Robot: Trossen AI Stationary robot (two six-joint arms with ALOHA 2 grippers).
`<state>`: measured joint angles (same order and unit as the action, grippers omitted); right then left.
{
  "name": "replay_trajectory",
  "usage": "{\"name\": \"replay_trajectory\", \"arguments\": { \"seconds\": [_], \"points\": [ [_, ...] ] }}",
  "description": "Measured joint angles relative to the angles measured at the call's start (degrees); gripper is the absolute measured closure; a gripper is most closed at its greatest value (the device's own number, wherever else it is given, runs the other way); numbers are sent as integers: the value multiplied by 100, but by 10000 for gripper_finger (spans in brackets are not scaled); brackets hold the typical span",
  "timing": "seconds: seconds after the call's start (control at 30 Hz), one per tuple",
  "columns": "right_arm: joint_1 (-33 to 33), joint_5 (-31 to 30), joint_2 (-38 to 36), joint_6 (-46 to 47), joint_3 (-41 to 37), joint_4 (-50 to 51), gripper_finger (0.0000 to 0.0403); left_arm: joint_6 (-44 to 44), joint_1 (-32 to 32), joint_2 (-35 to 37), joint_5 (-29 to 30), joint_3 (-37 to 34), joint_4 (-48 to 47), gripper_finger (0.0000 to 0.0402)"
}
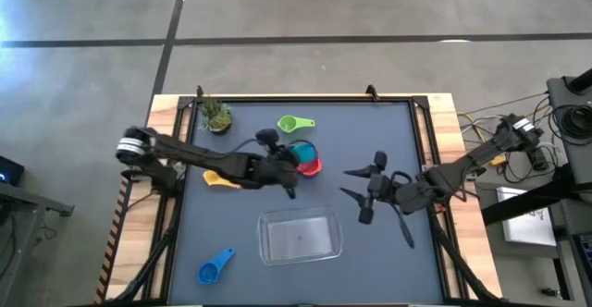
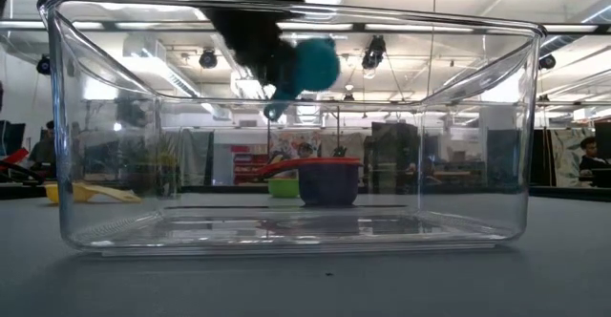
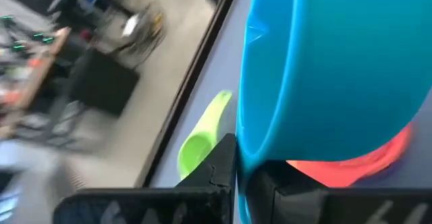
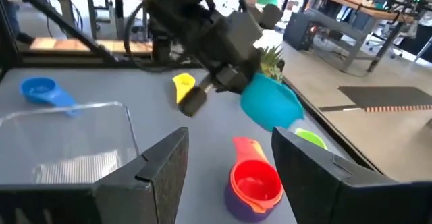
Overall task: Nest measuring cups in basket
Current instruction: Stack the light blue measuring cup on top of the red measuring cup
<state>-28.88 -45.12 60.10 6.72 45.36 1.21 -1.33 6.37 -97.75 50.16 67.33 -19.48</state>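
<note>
W/ left hand (image 4: pixel 226 82) clamped on teal cup (image 4: pixel 270 102), right hand (image 1: pixel 365 191) apart & idle, we carry it level over red cup, lower gently.

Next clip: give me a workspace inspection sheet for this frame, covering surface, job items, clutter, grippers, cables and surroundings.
Surface: dark table with wooden edges.
Job's things: clear basket empty; teal cup held in the air; red cup nested in the purple cup on the table; green cup, yellow cup and blue cup lie apart on the table. Orange cup nested between the red and purple cups.
Clutter: small potted plant near the far edge.
Grippers: left gripper shut on the teal cup above the red cup; right gripper open, empty, right of the basket.
Cables: bundle off the table's right side.
Surroundings: people at benches in the background.
</note>
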Motion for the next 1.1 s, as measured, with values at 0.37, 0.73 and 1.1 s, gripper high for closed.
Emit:
{"name": "replay_trajectory", "arguments": {
  "seconds": [0.37,0.73,1.1],
  "points": [
    [-26,7,384,26,-8,65,200,461,-7,-1785,920,1366,-1531,402],
    [-37,2,331,20,-9,24,200,440,-1,-1945,340,1557,-1918,328],
    [-37,6,338,15,-9,21,200,835,225,-1667,321,1840,-2518,195]
  ]
}}
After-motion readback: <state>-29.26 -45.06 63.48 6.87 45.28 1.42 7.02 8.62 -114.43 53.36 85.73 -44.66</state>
